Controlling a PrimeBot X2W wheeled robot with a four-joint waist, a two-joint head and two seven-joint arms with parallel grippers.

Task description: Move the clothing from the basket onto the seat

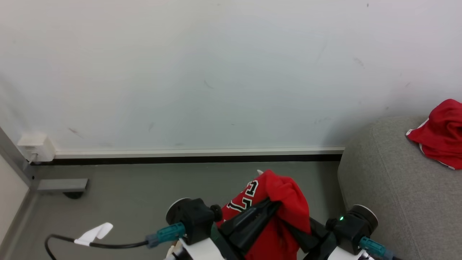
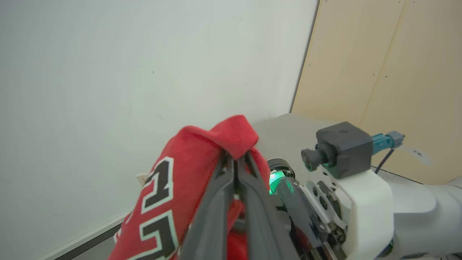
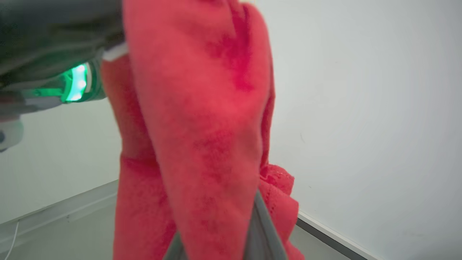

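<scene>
A red piece of clothing with black-and-white numerals hangs in the air in front of me, above the grey floor. My left gripper is shut on a fold at its top, and in the left wrist view its fingers pinch together under that fold. My right gripper reaches in from the right, under the hanging cloth. In the right wrist view the clothing drapes between and over a grey finger, hiding the tips. Another red garment lies on the grey seat at the right. The basket is out of view.
A white wall with a dark baseboard stands straight ahead. A white socket box is at the left, and a black cable with a white tag hangs from my left gripper. A beige panel shows in the left wrist view.
</scene>
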